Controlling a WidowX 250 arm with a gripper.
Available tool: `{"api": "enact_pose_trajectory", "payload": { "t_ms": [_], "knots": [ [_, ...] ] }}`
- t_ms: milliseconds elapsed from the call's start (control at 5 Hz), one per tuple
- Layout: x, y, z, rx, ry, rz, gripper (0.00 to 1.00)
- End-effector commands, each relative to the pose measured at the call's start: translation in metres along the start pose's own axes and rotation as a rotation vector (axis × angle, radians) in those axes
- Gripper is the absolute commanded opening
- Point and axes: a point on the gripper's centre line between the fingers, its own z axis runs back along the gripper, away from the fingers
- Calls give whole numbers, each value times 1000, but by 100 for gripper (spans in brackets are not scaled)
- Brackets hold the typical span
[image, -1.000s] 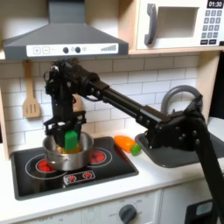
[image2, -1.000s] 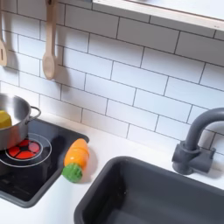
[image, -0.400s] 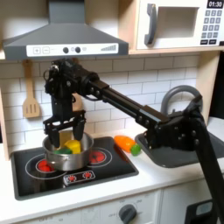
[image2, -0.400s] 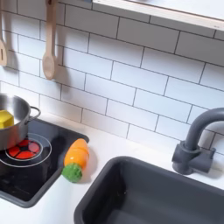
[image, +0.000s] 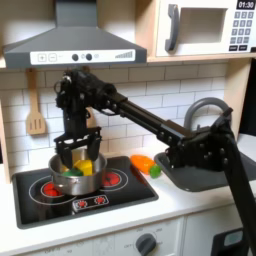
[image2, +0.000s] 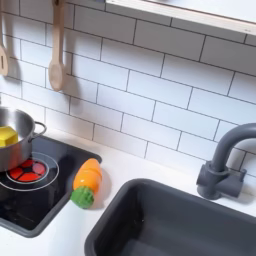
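In the first exterior view my gripper (image: 77, 149) hangs open just above a metal pot (image: 74, 181) between the stove's two burners. A yellow and green toy vegetable (image: 80, 167) lies inside the pot, with nothing between my fingers. The second exterior view has the pot (image2: 14, 141) at its left edge with the yellow piece (image2: 6, 137) inside. An orange toy carrot with a green top (image: 146, 164) lies on the counter to the right of the stove in the first exterior view, and the carrot (image2: 88, 181) is apart from the pot.
The black stove top (image: 120, 192) has red burners. A dark sink (image2: 175, 226) with a grey faucet (image2: 224, 160) lies right of the carrot. Wooden utensils (image2: 57, 52) hang on the tiled wall. A range hood (image: 72, 44) and a microwave (image: 205, 27) sit overhead.
One second ago my gripper was at the pot, shut on the green and yellow vegetable. It has let go and stayed at about the same height; the vegetable now lies in the pot.
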Motion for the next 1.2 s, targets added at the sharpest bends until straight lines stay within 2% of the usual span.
{"api": "enact_pose_trajectory", "payload": {
  "t_ms": [0, 200, 400, 1000],
  "knots": [
    [-1, -9, -2, 8, -4, -17, 100],
    [-2, -15, 3, 4, -29, -34, 100],
    [-4, -13, 6, 11, -31, -30, 100],
    [-3, -18, 5, 9, -30, -37, 100]
  ]
}}
